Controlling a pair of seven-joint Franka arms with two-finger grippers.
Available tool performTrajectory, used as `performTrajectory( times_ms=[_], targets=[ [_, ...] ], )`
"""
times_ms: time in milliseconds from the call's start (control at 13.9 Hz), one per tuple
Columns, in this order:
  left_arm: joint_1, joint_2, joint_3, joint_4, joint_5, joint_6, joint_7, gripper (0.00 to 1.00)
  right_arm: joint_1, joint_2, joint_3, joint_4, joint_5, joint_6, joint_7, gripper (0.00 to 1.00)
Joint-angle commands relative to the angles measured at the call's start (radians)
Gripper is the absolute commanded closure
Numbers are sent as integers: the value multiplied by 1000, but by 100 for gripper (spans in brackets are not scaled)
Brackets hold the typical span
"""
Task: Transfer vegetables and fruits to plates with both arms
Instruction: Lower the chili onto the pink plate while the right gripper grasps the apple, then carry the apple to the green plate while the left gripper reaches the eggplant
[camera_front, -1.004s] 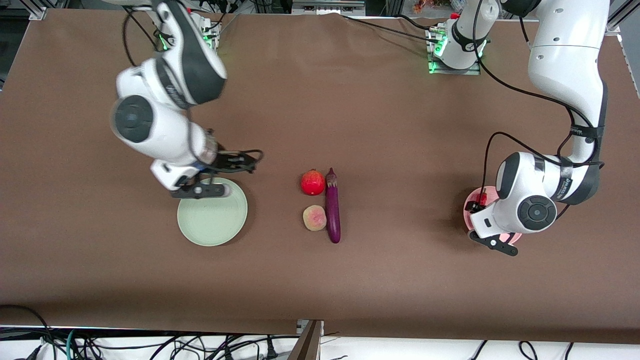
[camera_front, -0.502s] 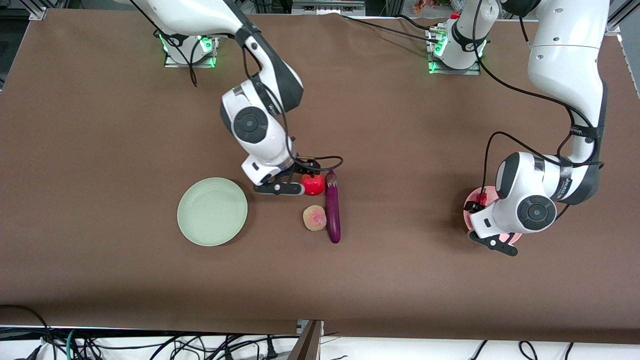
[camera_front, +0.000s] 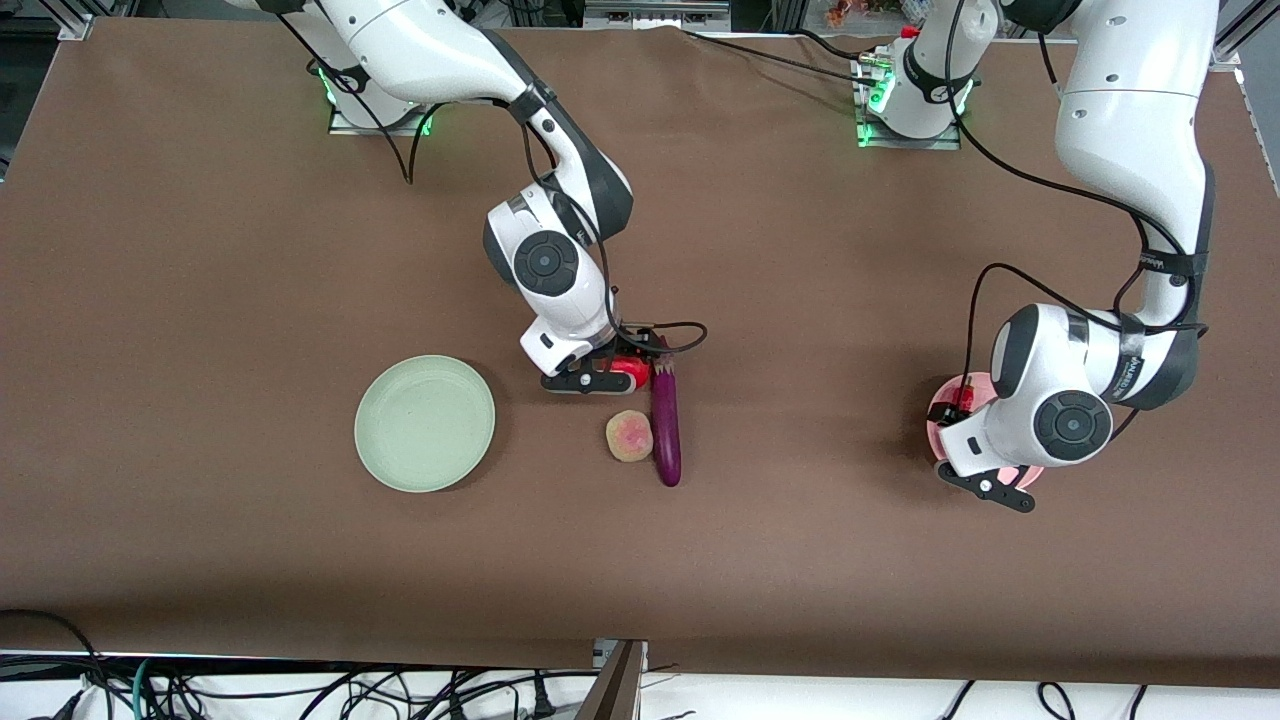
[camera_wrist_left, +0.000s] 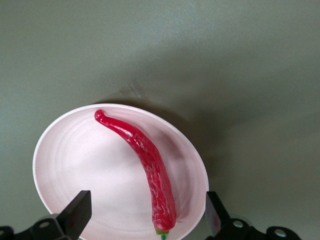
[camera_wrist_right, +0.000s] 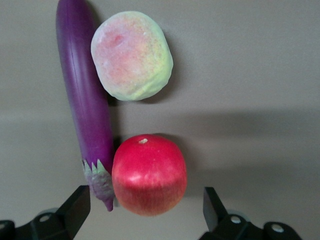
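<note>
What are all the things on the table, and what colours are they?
Pomegranate: one, red, mid-table, touching the eggplant's stem end.
Eggplant: one, purple, lying beside both fruits.
Peach: one, yellowish-pink, nearer the front camera than the pomegranate.
Chili pepper: one, red, lying in the pink plate.
Pink plate: one, at the left arm's end.
Green plate: one, pale green, toward the right arm's end.
Left pincer: open, over the pink plate.
Right pincer: open, over the pomegranate.

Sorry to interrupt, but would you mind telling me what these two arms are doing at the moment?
The right gripper hangs open over the pomegranate, which lies against the eggplant with the peach beside them. The green plate holds nothing. The left gripper waits open over the pink plate, where the chili pepper already lies.
</note>
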Motion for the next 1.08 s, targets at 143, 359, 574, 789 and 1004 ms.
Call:
performTrajectory(
  times_ms=[143, 359, 574, 789, 1004],
  targets=[
    [-6, -16, -2, -7, 17, 2, -4, 0, 36, 70, -14, 8, -29, 86, 16, 0],
    [-10, -23, -3, -7, 22, -1, 8, 0, 38, 81, -14, -3, -31, 104, 16, 2],
    [-32, -26, -6, -7, 19, -13, -9, 0, 33, 75, -14, -1, -31, 100, 9, 45],
    [-46, -28, -8, -7, 11, -36, -61, 0, 24, 47, -21, 2, -31, 59, -7, 58],
    [-68, -34, -8, -7, 8, -71, -140, 0, 18, -22, -85, 10, -29, -85, -81, 58]
  ],
)
